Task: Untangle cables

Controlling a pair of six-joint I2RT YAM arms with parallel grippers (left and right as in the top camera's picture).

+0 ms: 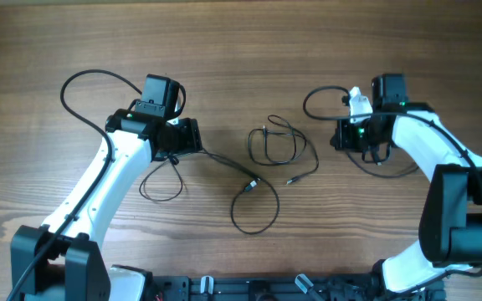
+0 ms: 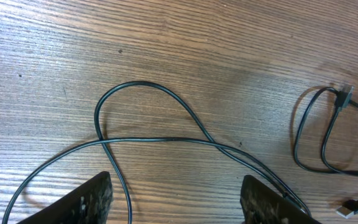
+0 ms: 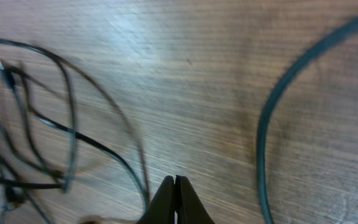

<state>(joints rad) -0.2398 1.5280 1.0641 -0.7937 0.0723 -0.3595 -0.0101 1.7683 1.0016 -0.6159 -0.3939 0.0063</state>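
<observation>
Two robot arms flank the cables (image 1: pixel 274 149) at the centre of the overhead frame, where thin black cords lie in loose overlapping loops on the wooden table (image 1: pixel 224 42), small plug ends (image 1: pixel 249 186) toward lower centre. The left gripper (image 2: pixel 176 186), jaws spread wide, sits over a strand that crosses itself in a single loop (image 2: pixel 145 109) at mid-frame of its wrist view; nothing is pinched. The right gripper (image 3: pixel 176 186), fingers pressed together on nothing visible, hangs at the right edge of the tangle, the cords a blur at the left of its wrist view. The risk from here appears to lie in that crossing: closing the left jaws could catch both strands at once, and a pull would then tighten the loop rather than free it. The same cord seems to run into the central bundle, so a pull could drag that along too. The thicker black wire (image 3: pixel 272 112) beside the right claw could be grabbed by mistake
</observation>
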